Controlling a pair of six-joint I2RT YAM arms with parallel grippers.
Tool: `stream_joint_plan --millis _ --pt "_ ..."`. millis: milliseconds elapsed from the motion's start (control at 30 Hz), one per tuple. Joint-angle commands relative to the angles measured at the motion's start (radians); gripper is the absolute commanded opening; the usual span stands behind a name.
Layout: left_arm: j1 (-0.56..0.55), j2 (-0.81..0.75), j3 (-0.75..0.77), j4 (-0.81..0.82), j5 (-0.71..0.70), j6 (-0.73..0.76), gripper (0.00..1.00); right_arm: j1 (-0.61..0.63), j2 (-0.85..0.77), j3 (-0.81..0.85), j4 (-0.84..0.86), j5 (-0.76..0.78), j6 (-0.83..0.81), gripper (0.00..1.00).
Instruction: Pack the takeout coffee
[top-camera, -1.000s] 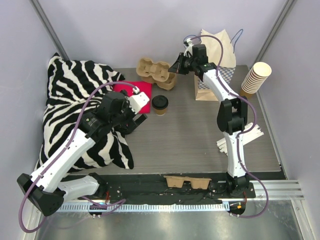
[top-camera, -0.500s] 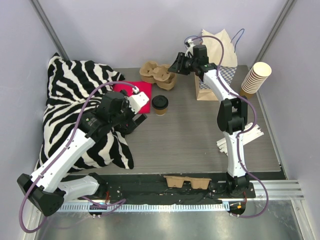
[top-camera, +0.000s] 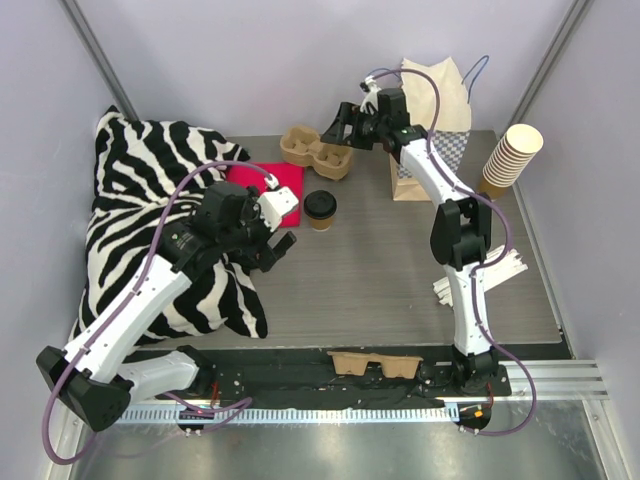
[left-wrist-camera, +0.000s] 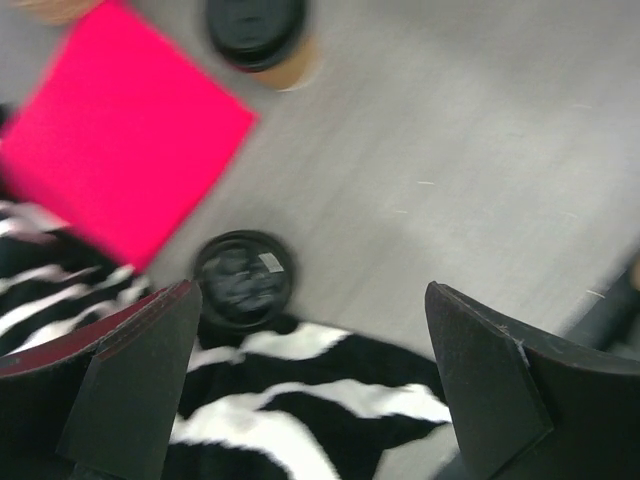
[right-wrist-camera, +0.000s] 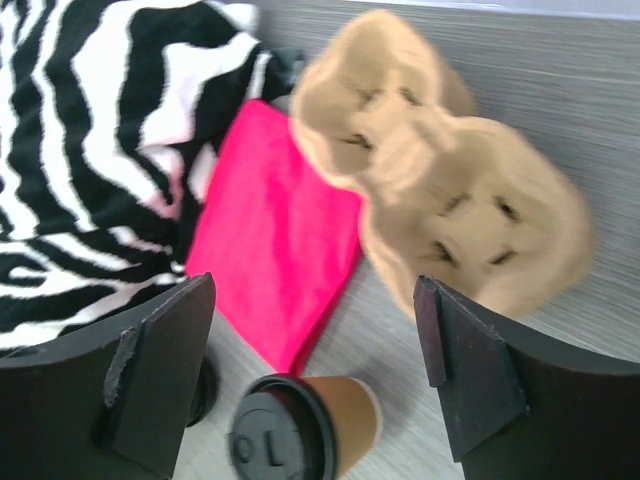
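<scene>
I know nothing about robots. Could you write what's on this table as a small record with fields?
Coffee: takeout coffee, lidded, upright on the table, held by neither arm
Carrier: pulp cup carrier, behind the coffee
Bag: paper bag, standing at back right
Spare cups: stack of cups, far right
Loose lid: black lid, at the zebra cushion's edge
Left gripper: open, empty, above the loose lid
Right gripper: open, empty, hovering by the carrier
</scene>
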Motion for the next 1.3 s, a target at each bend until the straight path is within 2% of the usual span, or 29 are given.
stream_joint_plan --millis 0,33,100,233,300,400,633,800,900,933,1033,1067,1133,1233,1267 --pt "0.005 -0.021 0.001 -0.065 0.342 -0.031 0.99 0.045 -0.148 0.061 0.033 -0.077 -0.026 0.90" --pt "-0.002 -0.030 -0.013 -0.076 0.511 -0.039 1.00 0.052 -0.171 0.042 0.028 -0.090 -0.029 0.91" --pt "-0.044 -0.028 -0.051 -0.072 0.574 -0.077 1.00 0.078 -0.253 0.006 0.016 -0.130 -0.049 0.91" --pt "-0.261 0.025 -0.105 -0.031 0.527 -0.157 0.96 0.124 -0.443 -0.199 0.003 -0.148 -0.110 0.94" --pt "-0.318 0.042 -0.157 0.029 0.516 -0.241 0.95 0.144 -0.516 -0.308 -0.006 -0.144 -0.151 0.95" --pt "-0.351 0.111 -0.171 0.109 0.504 -0.301 0.94 0.148 -0.637 -0.379 -0.038 -0.130 -0.165 0.96" --pt "-0.486 0.260 -0.162 0.192 0.455 -0.306 0.93 0.128 -0.856 -0.463 -0.220 -0.035 -0.305 0.97" --pt "-0.544 0.330 -0.185 0.256 0.452 -0.306 0.89 0.056 -0.964 -0.589 -0.259 -0.007 -0.305 1.00" --pt "-0.578 0.369 -0.182 0.261 0.436 -0.306 0.85 0.007 -0.970 -0.595 -0.282 -0.028 -0.285 1.00" --pt "-0.581 0.380 -0.176 0.255 0.435 -0.306 0.82 -0.006 -0.968 -0.595 -0.285 -0.038 -0.277 1.00" --pt "-0.585 0.429 -0.141 0.200 0.433 -0.287 0.63 -0.044 -0.962 -0.592 -0.286 -0.055 -0.265 1.00" --pt "-0.585 0.433 -0.133 0.186 0.430 -0.284 0.54 -0.052 -0.958 -0.589 -0.286 -0.062 -0.260 1.00" --pt "-0.585 0.430 -0.138 0.166 0.424 -0.280 0.48 -0.069 -0.952 -0.586 -0.288 -0.070 -0.259 1.00" --pt "-0.585 0.401 -0.154 0.158 0.419 -0.269 0.31 -0.083 -0.945 -0.580 -0.286 -0.073 -0.265 1.00" --pt "-0.585 0.392 -0.158 0.157 0.418 -0.266 0.19 -0.086 -0.944 -0.578 -0.286 -0.075 -0.268 1.00"
